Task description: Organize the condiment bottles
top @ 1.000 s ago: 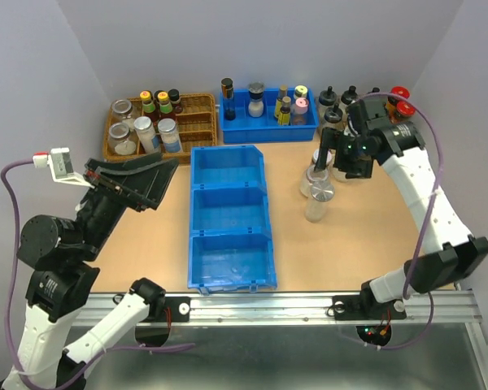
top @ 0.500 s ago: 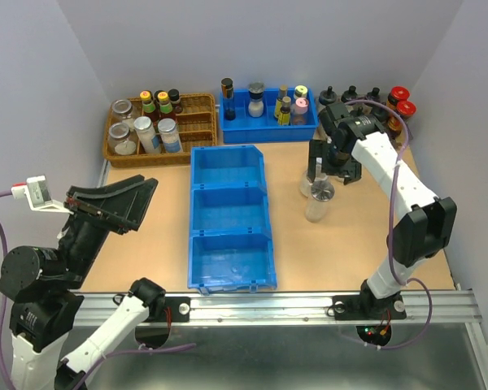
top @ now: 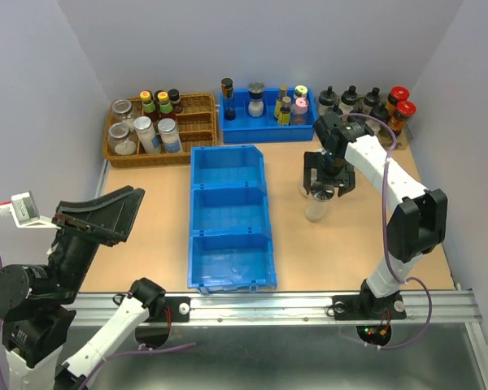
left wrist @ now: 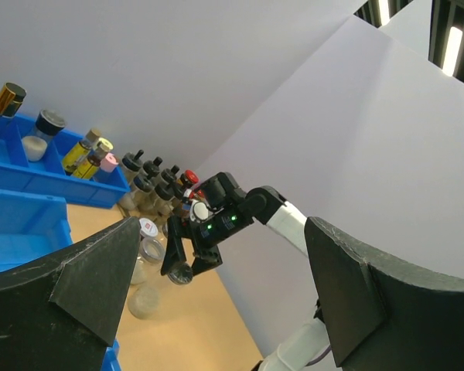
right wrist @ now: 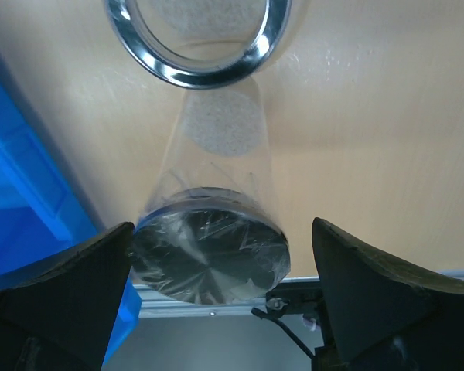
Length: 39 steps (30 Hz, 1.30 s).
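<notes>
Top external view: right gripper [top: 329, 180], jaws wide & empty, hovers over clear shaker [top: 315, 211] beside blue bin [top: 228, 215]. Left gripper [top: 106, 213] wide, empty, raised. Bin's 3 compartments hold nothing; other bottles [top: 354, 101] at back. Sorting approx. unstarted.

Top edge crops the chrome-rimmed shaker [right wrist: 197, 39]

It looked like a robotics lab cell: plain pale walls [top: 268, 32] boxed in a tan tabletop [top: 358, 244], an aluminium rail [top: 309, 307] ran along its near edge, strip lights [left wrist: 451, 39] overhead.
</notes>
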Each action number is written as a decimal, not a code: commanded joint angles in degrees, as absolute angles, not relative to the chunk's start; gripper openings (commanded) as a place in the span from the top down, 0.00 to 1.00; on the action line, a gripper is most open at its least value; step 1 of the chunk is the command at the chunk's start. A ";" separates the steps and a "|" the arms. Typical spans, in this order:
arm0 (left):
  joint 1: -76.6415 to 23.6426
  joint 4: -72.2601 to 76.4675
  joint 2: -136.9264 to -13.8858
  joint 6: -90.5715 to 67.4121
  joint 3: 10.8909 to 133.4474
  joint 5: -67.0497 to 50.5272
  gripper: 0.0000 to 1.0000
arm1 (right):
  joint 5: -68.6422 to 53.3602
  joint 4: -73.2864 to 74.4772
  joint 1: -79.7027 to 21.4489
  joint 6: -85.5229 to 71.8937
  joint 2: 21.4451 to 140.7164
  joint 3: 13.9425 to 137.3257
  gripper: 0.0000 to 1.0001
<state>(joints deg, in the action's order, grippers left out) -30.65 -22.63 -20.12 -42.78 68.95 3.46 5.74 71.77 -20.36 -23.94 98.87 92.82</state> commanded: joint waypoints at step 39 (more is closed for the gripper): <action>-30.85 -20.13 -19.25 -46.58 65.13 3.08 0.01 | -20.99 69.61 -28.82 -23.99 76.38 96.85 1.00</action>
<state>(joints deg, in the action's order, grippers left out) -30.68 -23.33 -18.09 -46.48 65.17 3.49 -10.24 71.55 -25.15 -23.51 77.78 93.84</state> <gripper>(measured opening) 0.986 0.751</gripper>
